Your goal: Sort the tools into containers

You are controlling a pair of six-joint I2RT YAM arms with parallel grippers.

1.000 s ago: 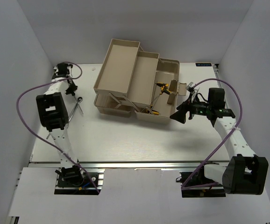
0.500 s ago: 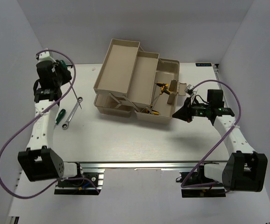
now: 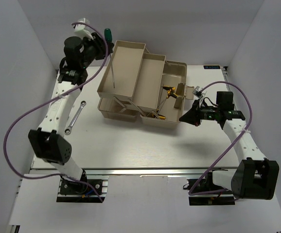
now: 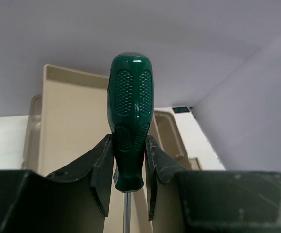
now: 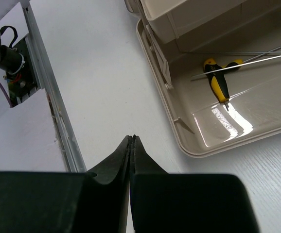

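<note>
The left tool (image 4: 129, 145) grips a green-handled screwdriver (image 4: 131, 97) by its handle, shaft hanging over the top tan tray (image 3: 128, 63). Lower it well inside the rim before releasing. The right tool (image 5: 131, 138) is closed, empty.

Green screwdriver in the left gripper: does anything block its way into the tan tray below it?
Nothing visible does. The left gripper holds the green screwdriver by its handle, shaft pointing down over the top tray, whose floor looks bare. The right gripper sits shut, well off to the side.
</note>
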